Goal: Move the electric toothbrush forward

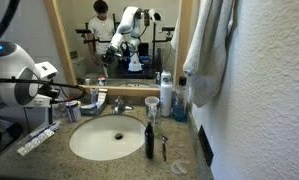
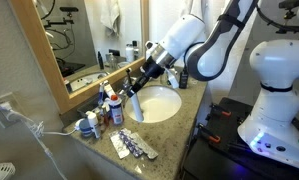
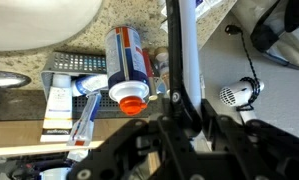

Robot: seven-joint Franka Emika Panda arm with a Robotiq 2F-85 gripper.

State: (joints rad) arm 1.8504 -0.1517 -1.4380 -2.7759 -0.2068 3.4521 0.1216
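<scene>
Two fingers of your gripper (image 3: 184, 112) are clenched on the toothbrush (image 3: 182, 50); in the wrist view its white shaft runs straight up between them. In an exterior view the toothbrush (image 2: 133, 105) hangs tilted under the gripper at the rim of the sink (image 2: 167, 105), between the basin and the bottles crowded by the mirror. You cannot tell whether its lower end touches the counter. Just beside it in the wrist view, a can (image 3: 127, 62) with an orange cap stands upright, and a hair dryer (image 3: 234, 96) sits farther off. A black bottle (image 1: 149, 138) stands by the basin.
</scene>
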